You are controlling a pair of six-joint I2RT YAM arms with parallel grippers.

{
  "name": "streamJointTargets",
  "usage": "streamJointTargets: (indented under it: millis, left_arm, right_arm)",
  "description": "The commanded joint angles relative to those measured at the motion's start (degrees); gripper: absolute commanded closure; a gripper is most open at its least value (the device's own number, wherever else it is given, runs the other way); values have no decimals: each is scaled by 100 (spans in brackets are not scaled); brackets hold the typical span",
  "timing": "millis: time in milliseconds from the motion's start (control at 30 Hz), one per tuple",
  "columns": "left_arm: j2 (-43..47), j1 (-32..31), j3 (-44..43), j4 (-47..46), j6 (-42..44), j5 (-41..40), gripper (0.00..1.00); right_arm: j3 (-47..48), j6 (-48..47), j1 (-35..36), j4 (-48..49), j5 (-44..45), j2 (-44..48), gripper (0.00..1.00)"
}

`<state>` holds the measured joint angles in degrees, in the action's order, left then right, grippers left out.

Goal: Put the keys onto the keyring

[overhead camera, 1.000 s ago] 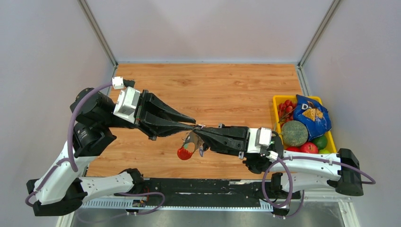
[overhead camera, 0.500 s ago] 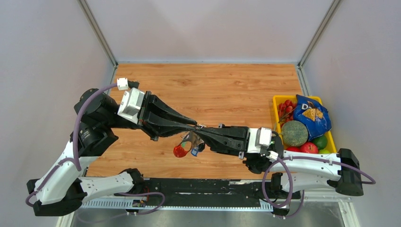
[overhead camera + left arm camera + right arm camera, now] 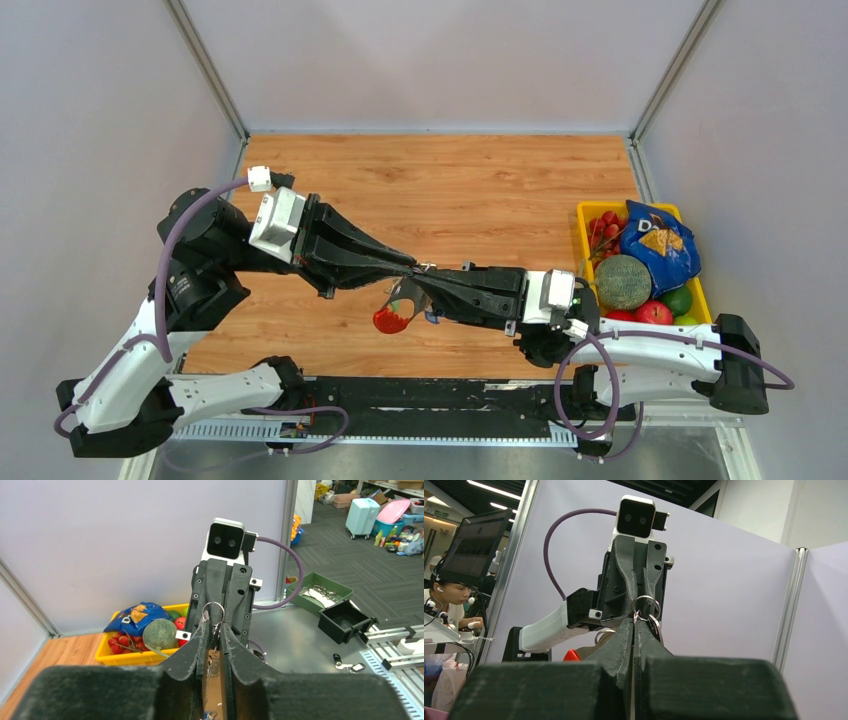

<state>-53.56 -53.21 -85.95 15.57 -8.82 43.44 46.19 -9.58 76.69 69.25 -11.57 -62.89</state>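
Both grippers meet tip to tip above the middle of the table. My right gripper is shut, pinching the thin keyring at its fingertips. A dark key hangs from the ring beside my right finger. My left gripper has its jaws a narrow gap apart around the ring. Whether they clamp it is unclear. The red tag and silver strap dangle below the tips.
A yellow tray at the right edge holds a blue snack bag, a green melon, an apple and cherries. The wood tabletop stretches behind the grippers, with grey walls on three sides.
The left fingers have drawn closer together and the left wrist has shifted slightly. The hanging bunch has swung a little under the tips. The right arm has held still.
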Motion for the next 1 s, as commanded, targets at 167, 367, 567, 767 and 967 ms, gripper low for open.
streamJointTargets:
  millis: [167,367,567,767,967]
  left_arm:
    - [-111,-16,-53,33,108,148,100]
    - [-69,-19,23,29,226,-59,100]
    - [72,-19,152,-270,121,-351,100]
    - [89,-18,121,-361,26,-511,100]
    - [25,-21,26,-163,82,-579,100]
  right_arm:
    - [319,-26,27,14,126,102,100]
    - [351,-36,24,-184,286,195,100]
    - [379,-60,22,-828,537,486,90]
    - [434,-161,27,-1960,831,942,78]
    - [254,-111,24,-3076,1467,1572,74]
